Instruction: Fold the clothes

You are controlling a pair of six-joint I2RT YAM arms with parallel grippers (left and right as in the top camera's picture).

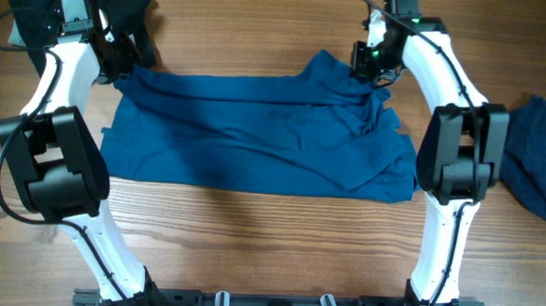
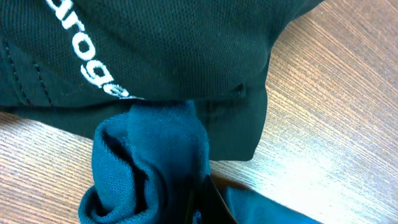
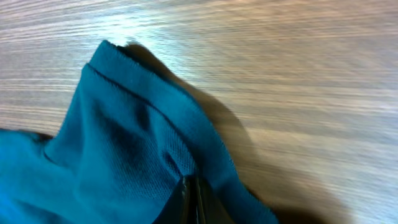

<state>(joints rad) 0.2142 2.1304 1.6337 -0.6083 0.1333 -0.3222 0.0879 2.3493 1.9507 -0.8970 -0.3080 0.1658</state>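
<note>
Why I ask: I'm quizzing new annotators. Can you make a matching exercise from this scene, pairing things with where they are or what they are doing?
Things:
1. mid-blue shirt
2. darker blue garment
3. black garment
4. right end effector

Places or states:
A. far left corner, white lettering on it
B. shut on the shirt's far edge
C. spread across the middle
D. lying at the far right

Pairs: 1-C, 2-D, 3-A, 4-B

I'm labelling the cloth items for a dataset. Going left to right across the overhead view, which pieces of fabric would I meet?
black garment → mid-blue T-shirt → darker blue garment
</note>
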